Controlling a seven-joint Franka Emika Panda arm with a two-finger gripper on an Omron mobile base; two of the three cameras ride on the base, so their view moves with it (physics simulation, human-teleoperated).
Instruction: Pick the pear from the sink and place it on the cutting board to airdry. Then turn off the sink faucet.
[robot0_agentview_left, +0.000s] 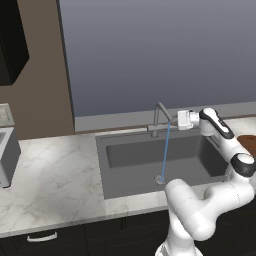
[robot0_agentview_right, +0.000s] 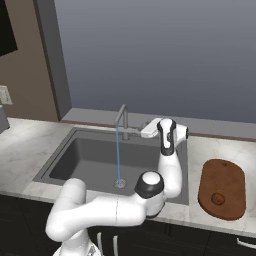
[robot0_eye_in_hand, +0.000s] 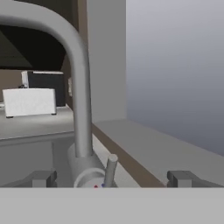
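The sink faucet (robot0_agentview_left: 159, 116) (robot0_agentview_right: 122, 118) stands behind the grey sink (robot0_agentview_left: 131, 176) (robot0_agentview_right: 75, 162), and a thin blue stream of water (robot0_agentview_left: 165, 150) falls from its spout to the drain. My gripper (robot0_agentview_left: 174, 120) (robot0_agentview_right: 139, 131) (robot0_eye_in_hand: 113, 179) is open and level with the faucet base, just to its right. In the hand view the stem (robot0_eye_in_hand: 81, 109) rises close ahead, and the short lever (robot0_eye_in_hand: 110, 168) stands between my spread fingertips (robot0_eye_in_hand: 43, 178), touching neither. The small orange-brown pear (robot0_agentview_right: 218, 198) lies on the near end of the reddish-brown cutting board (robot0_agentview_right: 223, 175) (robot0_agentview_left: 248, 143).
Marble counter (robot0_agentview_left: 55, 175) runs on both sides of the sink. A grey appliance (robot0_agentview_left: 6, 155) stands at the far left, seen as a white box (robot0_eye_in_hand: 29, 101) from the hand. A low ledge (robot0_agentview_right: 210, 129) and the wall rise right behind the faucet.
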